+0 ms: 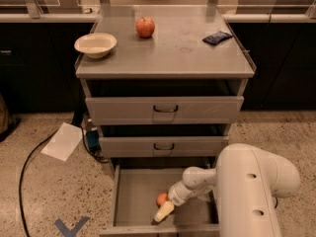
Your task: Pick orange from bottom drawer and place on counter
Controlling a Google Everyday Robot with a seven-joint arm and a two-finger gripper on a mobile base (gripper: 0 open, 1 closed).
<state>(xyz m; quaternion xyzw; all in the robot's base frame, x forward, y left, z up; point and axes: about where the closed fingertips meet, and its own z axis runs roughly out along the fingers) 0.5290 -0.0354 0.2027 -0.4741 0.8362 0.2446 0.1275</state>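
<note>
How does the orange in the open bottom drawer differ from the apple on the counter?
The orange lies low, on the floor of the bottom drawer; the apple stands high, on the counter. The orange is plain orange and partly hidden by the claw, which reaches into the drawer right beside it; the apple is redder, has a dark dimple on top, and is in full view. Both are small round fruits.

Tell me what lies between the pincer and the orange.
Nothing. In the camera view the pincer is down in the bottom drawer, its upper part overlapping the orange; no gap or other thing shows between them.
</note>
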